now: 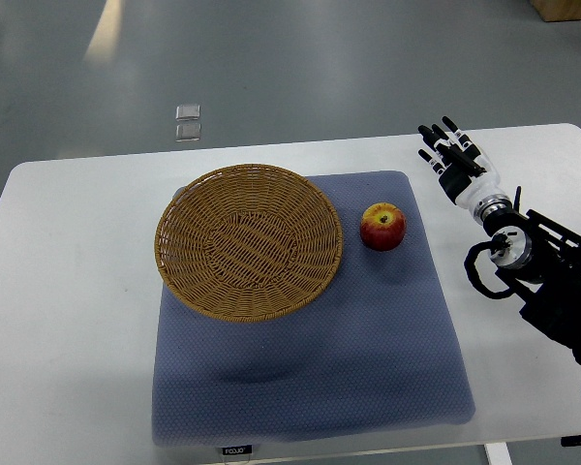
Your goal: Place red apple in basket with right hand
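The apple (382, 226) sits upright on the blue mat (368, 368), near its far right corner, red with a yellow-green patch around the stem dimple. The basket (249, 241), a round shallow wicker bowl, rests just left of it with nothing inside, overlapping the mat's far left corner and left edge.

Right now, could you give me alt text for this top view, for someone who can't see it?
A red apple sits on a blue mat just right of an empty wicker basket, on a white table. The robot's right hand, fingers spread and holding nothing, hovers over the table's far right, apart from the apple.
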`<state>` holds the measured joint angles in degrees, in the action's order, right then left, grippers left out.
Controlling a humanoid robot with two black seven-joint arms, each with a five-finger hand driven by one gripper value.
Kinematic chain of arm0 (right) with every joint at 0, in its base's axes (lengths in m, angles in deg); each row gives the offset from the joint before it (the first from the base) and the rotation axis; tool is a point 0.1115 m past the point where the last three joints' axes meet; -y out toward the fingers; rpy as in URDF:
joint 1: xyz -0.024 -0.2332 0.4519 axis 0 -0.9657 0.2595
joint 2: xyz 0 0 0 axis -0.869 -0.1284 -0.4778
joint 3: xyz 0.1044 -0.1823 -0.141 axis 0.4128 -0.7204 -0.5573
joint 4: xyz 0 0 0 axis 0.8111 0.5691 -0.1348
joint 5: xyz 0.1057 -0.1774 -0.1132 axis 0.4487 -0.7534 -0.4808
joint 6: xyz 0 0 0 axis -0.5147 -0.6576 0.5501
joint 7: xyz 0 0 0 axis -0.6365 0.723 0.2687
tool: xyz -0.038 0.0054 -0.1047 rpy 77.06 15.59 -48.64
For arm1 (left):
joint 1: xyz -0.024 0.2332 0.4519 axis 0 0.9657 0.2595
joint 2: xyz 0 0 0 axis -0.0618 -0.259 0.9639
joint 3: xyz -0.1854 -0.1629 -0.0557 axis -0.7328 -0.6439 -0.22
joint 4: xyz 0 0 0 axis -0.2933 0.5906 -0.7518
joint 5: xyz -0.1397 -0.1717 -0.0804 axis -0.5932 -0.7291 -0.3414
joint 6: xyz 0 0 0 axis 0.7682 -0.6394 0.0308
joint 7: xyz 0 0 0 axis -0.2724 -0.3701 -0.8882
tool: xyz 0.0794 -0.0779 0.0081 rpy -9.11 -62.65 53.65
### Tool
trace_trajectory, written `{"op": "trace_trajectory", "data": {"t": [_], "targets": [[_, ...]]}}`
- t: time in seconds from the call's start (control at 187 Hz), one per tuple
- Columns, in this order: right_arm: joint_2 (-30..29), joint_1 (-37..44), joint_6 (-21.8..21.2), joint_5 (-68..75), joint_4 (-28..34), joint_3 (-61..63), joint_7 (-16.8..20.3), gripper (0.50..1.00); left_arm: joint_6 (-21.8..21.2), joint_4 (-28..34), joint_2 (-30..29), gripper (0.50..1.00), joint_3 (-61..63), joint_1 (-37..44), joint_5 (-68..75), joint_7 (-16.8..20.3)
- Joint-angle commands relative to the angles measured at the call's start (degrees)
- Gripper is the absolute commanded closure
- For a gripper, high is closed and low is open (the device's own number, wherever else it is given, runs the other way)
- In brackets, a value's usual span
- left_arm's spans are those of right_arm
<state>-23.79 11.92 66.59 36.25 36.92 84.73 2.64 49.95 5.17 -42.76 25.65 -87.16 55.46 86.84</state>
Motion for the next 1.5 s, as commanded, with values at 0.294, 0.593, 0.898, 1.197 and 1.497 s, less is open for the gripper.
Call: {"op": "trace_trajectory", "data": {"t": [0.294, 0.593, 0.898, 1.197, 1.497], "targets": [[0.0, 0.0, -0.1, 0.0, 0.0, -0.1, 0.0, 0.576, 0.0, 0.1, 0.0, 0.500, -1.2, 0.1, -0.3, 0.0], [0.0, 0.1, -0.1, 0.1, 0.0, 0.1, 0.0, 0.576, 0.0, -0.1, 0.0, 0.500, -1.1, 0.1, -0.3, 0.0], [0.0, 0.6, 0.3, 0.2, 0.0, 0.0, 0.0, 0.576, 0.0, -0.1, 0.0, 0.500, -1.1, 0.1, -0.3, 0.0], [0.6, 4.1, 3.0, -0.3, 0.3, -0.4, 0.3, 0.576, 0.0, 0.0, 0.0, 0.500, -1.1, 0.1, -0.3, 0.0], [0.5, 8.5, 13.4, -3.5, -0.1, -1.4, 0.7, 0.576, 0.0, 0.0, 0.0, 0.500, -1.1, 0.1, -0.3, 0.0]]}}
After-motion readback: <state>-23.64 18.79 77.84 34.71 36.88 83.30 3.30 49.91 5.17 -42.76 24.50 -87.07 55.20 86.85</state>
